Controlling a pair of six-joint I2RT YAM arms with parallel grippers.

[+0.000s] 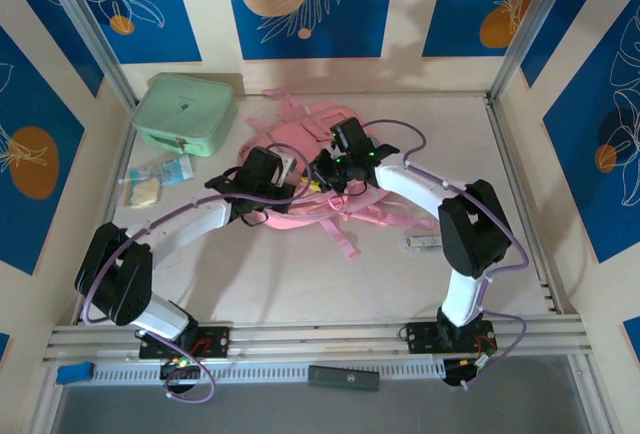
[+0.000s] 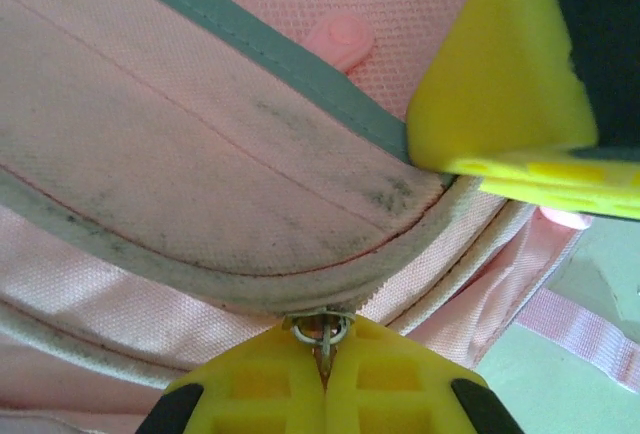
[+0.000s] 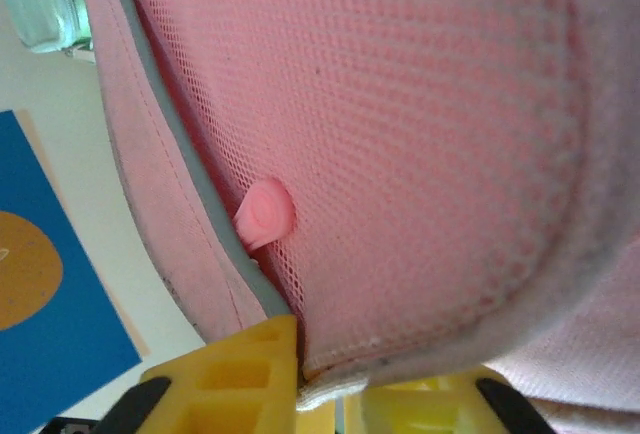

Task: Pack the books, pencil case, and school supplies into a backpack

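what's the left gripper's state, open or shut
Shut: the left gripper has its yellow fingers pressed together on a small metal zipper ring of the pink fabric backpack.

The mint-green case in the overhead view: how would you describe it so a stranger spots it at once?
Find the pale table and look to its far left corner. The mint-green case sits there, boxy with rounded corners. The backpack to its right is pink and floppy, and the clear packet on its near side is flat and far smaller.
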